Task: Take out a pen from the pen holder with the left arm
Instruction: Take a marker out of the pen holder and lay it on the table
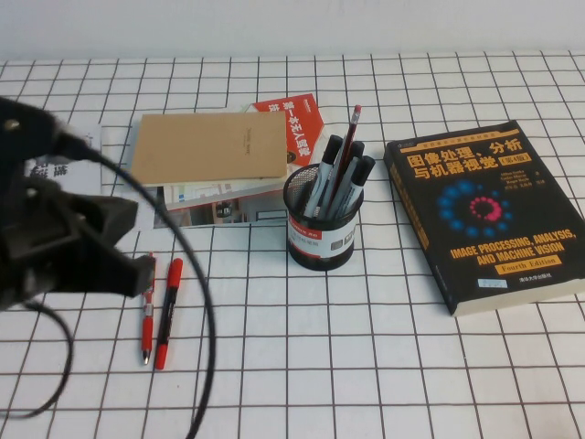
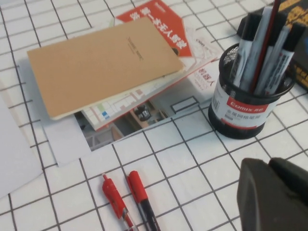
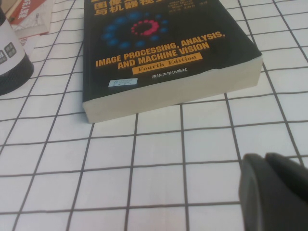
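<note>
Left end effector [image 1: 144, 274]: closed, empty, beside red pens [image 1: 169, 302] lying out; removal seemingly done, retreat next. Right end effector [image 3: 274, 192]: closed, by book [image 3: 159, 48].

A black mesh pen holder [image 1: 323, 240] with a white label is being kept upright on the gridded table [image 1: 384, 366]. Several grey markers [image 1: 326, 174] with black caps and one slim red-tipped pen [image 1: 356, 117] are being held in it, tops leaning outward. Well to its left, a red ballpoint [image 1: 146, 329] and a red-capped black marker [image 1: 168, 311] are being left lying flat, just beside each other, nearly parallel.
</note>
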`<state>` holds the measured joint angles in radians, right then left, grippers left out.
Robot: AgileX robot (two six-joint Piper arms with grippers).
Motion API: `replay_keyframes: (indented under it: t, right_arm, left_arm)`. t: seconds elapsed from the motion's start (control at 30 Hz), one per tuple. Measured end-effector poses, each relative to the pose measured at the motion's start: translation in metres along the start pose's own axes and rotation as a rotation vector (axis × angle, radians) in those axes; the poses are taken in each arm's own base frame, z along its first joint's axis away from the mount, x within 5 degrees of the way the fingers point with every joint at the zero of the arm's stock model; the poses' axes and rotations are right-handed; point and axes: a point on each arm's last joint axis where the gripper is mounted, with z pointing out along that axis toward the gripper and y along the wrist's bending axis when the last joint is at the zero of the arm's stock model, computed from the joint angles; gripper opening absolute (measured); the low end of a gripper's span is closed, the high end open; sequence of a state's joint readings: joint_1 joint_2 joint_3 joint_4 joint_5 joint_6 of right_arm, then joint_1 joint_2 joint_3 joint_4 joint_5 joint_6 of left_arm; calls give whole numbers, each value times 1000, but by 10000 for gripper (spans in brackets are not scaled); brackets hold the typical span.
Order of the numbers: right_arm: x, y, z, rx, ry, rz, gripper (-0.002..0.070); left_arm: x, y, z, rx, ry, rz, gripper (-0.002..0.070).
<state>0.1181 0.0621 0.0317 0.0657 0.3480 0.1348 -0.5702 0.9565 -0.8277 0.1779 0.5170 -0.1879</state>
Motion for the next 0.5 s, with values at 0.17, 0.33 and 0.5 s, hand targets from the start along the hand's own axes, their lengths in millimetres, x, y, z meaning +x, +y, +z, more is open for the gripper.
replay_keyframes:
  t: [0.17,0.33,0.5]
  right_arm:
    - [0,0,0,0,0,0,-16]
    - [0,0,0,0,0,0,-16]
    - [0,0,0,0,0,0,-16]
  left_arm:
    - [17,5,-47,-4,-87,-52,0]
    - [40,9,-65,-21,-30,-156,0]
    - [56,9,-71,-28,92,-303,0]
